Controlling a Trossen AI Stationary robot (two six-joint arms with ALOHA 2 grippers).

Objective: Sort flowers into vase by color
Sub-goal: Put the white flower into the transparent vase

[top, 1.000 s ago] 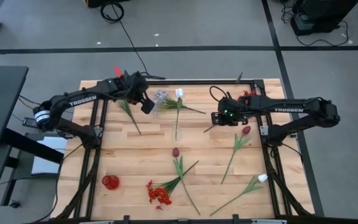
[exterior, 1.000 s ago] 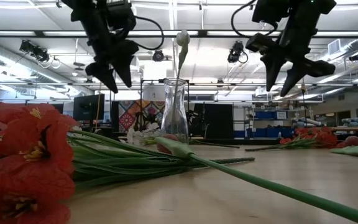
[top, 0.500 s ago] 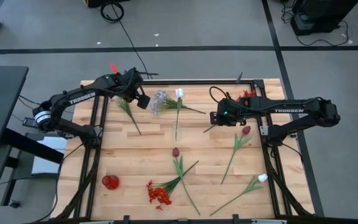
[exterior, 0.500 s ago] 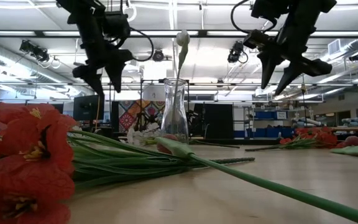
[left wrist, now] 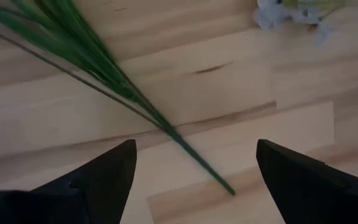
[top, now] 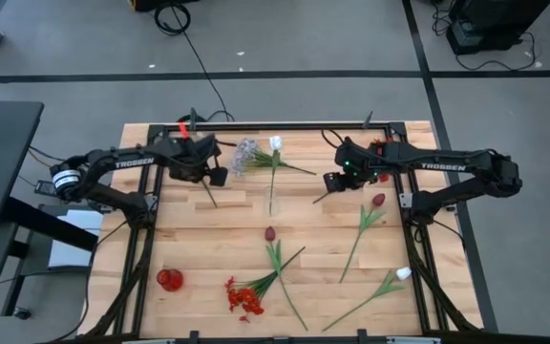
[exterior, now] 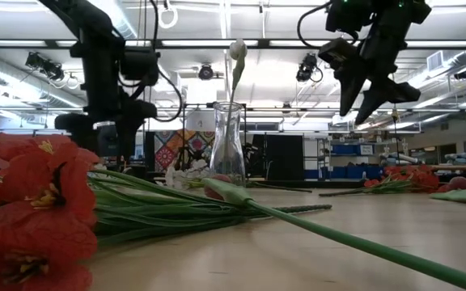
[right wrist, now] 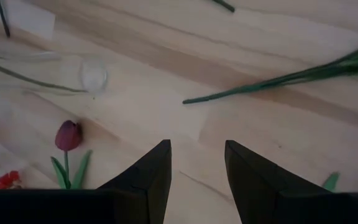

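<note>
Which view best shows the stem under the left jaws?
The left wrist view: the green stem runs between the open left gripper fingers. The high view shows it small; low view hides it; right wrist view misses it.

A clear glass vase (top: 246, 153) stands upright, holding one white tulip (top: 275, 143). Nearer the front edge than the vase lie a dark red tulip bud (top: 269, 233) and a bright red cluster (top: 243, 299), both flat on the bench (top: 208, 239).
</note>
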